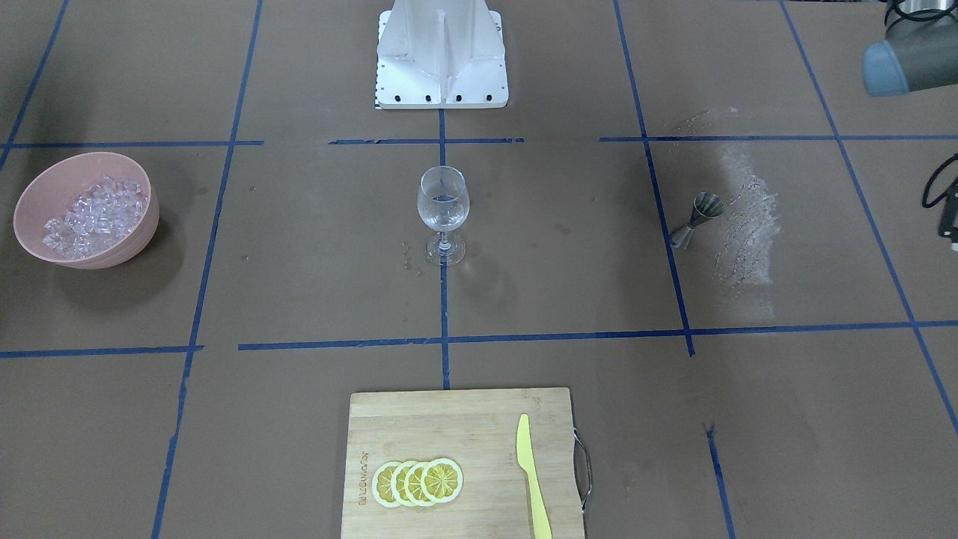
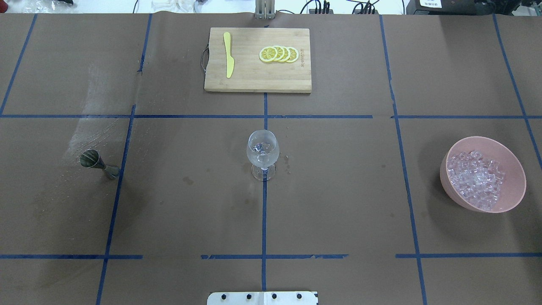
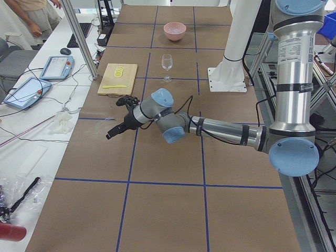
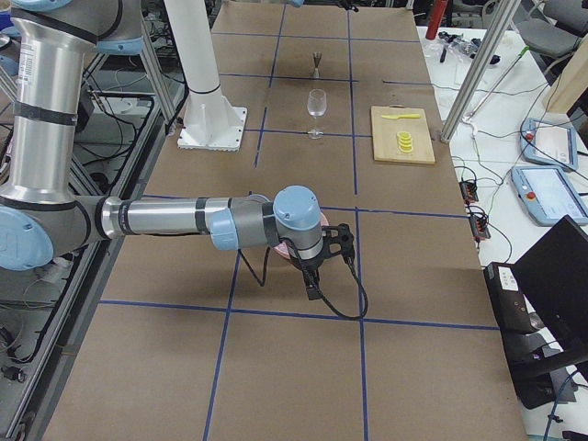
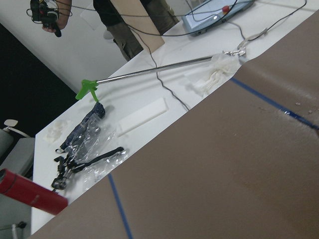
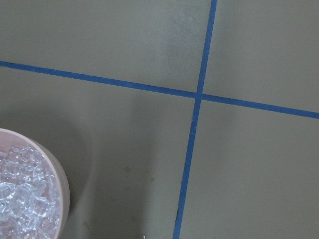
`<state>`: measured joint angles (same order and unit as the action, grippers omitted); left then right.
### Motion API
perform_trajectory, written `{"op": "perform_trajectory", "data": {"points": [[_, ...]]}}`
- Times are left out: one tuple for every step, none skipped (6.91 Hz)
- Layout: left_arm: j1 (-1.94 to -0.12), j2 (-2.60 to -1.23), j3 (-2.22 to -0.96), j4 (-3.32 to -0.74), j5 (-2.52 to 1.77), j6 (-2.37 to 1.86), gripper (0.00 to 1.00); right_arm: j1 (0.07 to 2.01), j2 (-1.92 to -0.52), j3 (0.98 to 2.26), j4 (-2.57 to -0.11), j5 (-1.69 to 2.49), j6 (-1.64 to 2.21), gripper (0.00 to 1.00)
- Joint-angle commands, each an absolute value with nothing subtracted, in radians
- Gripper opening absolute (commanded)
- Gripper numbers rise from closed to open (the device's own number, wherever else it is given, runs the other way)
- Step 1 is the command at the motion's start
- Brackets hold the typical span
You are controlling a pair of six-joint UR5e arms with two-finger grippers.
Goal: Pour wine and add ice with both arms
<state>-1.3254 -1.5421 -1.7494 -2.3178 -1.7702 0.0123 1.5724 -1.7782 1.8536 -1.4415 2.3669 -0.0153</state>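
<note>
A stemmed wine glass (image 1: pixel 443 202) (image 2: pixel 263 152) stands at the table's middle with a little clear wine (image 1: pixel 443 217) in its bowl. The pink bowl (image 1: pixel 146 224) (image 2: pixel 487 138) holds the heap of ice (image 1: pixel 93 213) (image 2: pixel 476 178) on the robot's right. A metal jigger (image 1: pixel 696 218) (image 2: pixel 99 163) stands on the robot's left. My left gripper (image 3: pixel 112 134) hangs over the table's left end, and it is open. My right gripper (image 4: pixel 311 290) points down beside the bowl, open. The right wrist view catches the bowl's rim (image 6: pixel 59 174) and ice (image 6: pixel 22 199).
A wooden cutting board (image 1: pixel 419 419) (image 2: pixel 254 82) carries lemon slices (image 2: pixel 279 54) and a yellow knife (image 2: pixel 229 60). The white base block (image 1: pixel 441 60) stands at the robot's edge. A white shine of reflected light lies by the jigger. A person (image 3: pixel 37 16) stands near tablets on the side table.
</note>
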Motion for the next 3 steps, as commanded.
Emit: {"op": "perform_trajectory", "data": {"points": [[-1.535,-1.594,-1.761,-1.895,-2.002,0.135,1.0,1.572,-1.781,1.853,-1.442,2.368,-0.017,1.0],[-1.537,-1.574,-1.743,-1.788,-2.009,0.147,1.0,1.572,-1.781,1.855,-1.44,2.368,-0.017,1.0],[-1.539,-1.566,-1.703,-1.661,-2.066,0.147,1.0,1.572,-1.779,1.864,-1.44,2.372,-0.014,1.0]]}}
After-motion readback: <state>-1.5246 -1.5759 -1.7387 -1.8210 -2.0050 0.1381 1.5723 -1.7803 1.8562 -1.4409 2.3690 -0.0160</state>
